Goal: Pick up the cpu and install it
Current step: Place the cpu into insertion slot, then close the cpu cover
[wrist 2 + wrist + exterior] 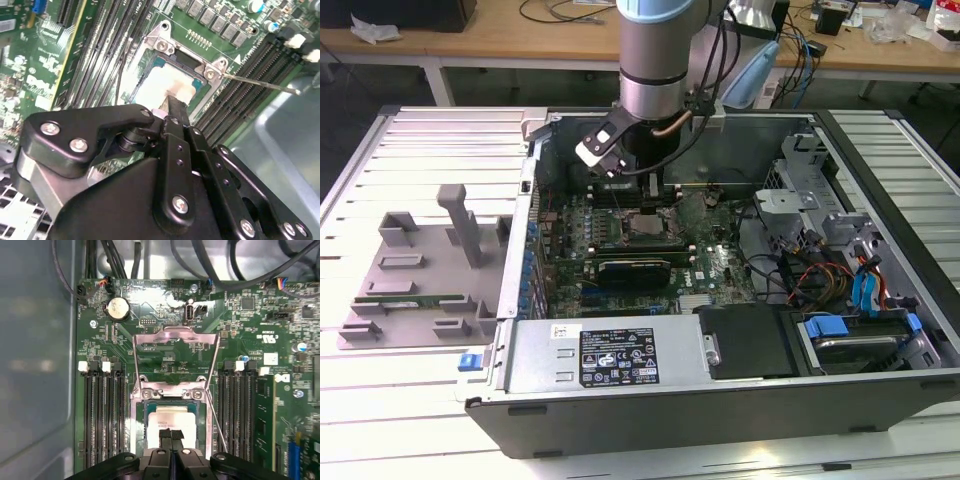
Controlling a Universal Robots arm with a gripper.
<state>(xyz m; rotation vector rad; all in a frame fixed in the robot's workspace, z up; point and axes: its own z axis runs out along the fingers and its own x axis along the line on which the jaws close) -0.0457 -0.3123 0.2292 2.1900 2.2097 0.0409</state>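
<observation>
The cpu (161, 421) is seated in the motherboard (250, 335) socket, with the load plate (175, 337) raised. The gripper (171, 433) is poised over it, its 2 fingers closed together, empty. Any pressing is best kept light, square and vertical.

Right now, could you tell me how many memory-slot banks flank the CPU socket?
2: one bank between the CPU socket and the grey case wall, another bank opposite it.

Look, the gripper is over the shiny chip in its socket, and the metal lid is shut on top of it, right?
Not quite. The gripper is over the cpu in its socket, but the metal lid is swung open, off the cpu. The first wrist view shows it.
</observation>
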